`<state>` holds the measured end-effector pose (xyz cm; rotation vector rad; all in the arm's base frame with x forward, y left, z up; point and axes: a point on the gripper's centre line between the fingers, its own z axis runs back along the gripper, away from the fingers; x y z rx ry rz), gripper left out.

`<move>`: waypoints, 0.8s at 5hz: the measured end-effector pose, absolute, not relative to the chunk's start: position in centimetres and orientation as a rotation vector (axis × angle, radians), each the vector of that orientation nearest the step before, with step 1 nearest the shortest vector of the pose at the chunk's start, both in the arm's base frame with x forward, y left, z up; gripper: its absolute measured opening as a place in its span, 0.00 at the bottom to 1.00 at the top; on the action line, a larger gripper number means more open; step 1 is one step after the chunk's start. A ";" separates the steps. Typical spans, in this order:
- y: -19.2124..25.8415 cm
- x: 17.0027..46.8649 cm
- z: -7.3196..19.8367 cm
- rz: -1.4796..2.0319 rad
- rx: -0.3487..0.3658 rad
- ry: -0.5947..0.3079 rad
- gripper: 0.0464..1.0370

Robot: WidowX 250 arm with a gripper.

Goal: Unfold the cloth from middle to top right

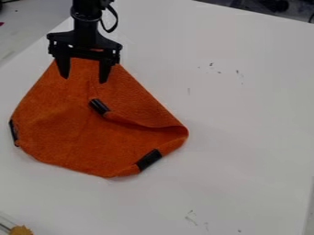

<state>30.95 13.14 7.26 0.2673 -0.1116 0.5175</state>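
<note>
Cloth [67, 126], bright orange, lies on the left side of the white table [245, 119], and over its top end hangs the black gripper [84, 80], pincer released, fingers spread well apart! One flap folds inward, its black tab [99, 106] sitting mid-cloth. Another dark tab [149, 159] marks the lower right edge, a third [14, 133] the far left. Small dark marks [211, 68] dot the tabletop beyond!
</note>
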 end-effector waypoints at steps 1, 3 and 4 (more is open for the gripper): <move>13.0 30.6 6.1 0.522 0.264 -0.077 0.96; 12.4 30.2 4.5 0.550 0.230 -0.092 0.96; 12.5 30.3 3.5 0.576 0.208 -0.098 0.96</move>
